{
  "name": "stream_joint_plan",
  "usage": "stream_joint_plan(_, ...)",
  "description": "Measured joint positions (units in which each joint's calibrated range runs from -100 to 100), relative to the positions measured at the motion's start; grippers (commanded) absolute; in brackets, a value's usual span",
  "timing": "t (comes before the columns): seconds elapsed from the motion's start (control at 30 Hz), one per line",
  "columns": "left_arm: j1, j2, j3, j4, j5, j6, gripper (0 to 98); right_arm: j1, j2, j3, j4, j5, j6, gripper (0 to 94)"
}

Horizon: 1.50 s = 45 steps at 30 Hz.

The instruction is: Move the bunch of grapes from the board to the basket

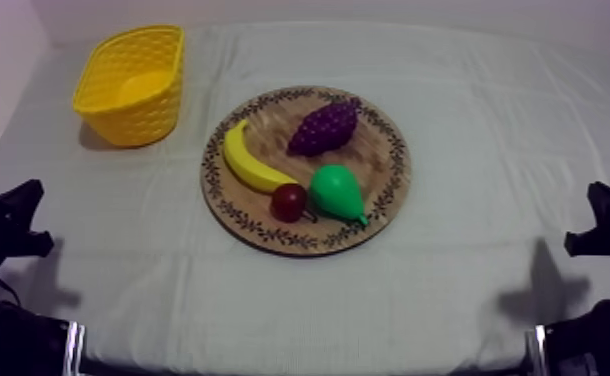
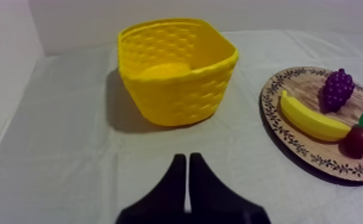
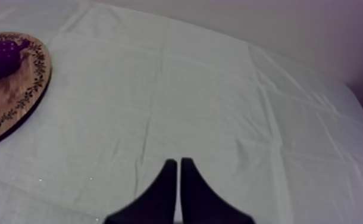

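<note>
A purple bunch of grapes [image 1: 324,127] lies on the far part of the round wooden board [image 1: 389,195] at the table's middle. The yellow basket [image 1: 132,82] stands empty at the far left. My left gripper [image 1: 19,215] hovers at the left edge and my right gripper [image 1: 599,215] at the right edge, both far from the board. From the left wrist, the shut fingers [image 2: 187,162] point at the basket [image 2: 175,71], with the board [image 2: 291,140] and grapes [image 2: 337,89] beside it. From the right wrist, the shut gripper [image 3: 178,162] faces bare cloth; the grapes [image 3: 2,56] lie off to the side.
Also on the board are a banana [image 1: 249,160], a small red fruit [image 1: 289,202] and a green pear [image 1: 337,192], all nearer than the grapes. Open cloth lies between board and basket.
</note>
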Motion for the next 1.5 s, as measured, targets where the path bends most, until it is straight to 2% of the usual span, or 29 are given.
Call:
stream_joint_plan(0.27, -0.8, 0.0, 1.8, -0.38, -5.7, 2.8, 0.0, 0.0, 0.0, 0.0, 0.0, 0.0, 0.0, 0.2)
stream_joint_plan(0.97, -1.7, 0.0, 1.8, -0.30, -5.8, 2.4, 0.0, 0.0, 0.0, 0.0, 0.0, 0.0, 0.0, 0.2)
stream_joint_plan(1.17, -1.6, 2.5, 2.1, -0.10, -8.3, 3.1, 0.0, 0.0, 0.0, 0.0, 0.0, 0.0, 0.0, 0.2)
stream_joint_plan(1.5, -0.1, 12.9, -8.6, -0.66, -9.8, 2.8, 0.0, 0.0, 0.0, 0.0, 0.0, 0.0, 0.0, 0.2)
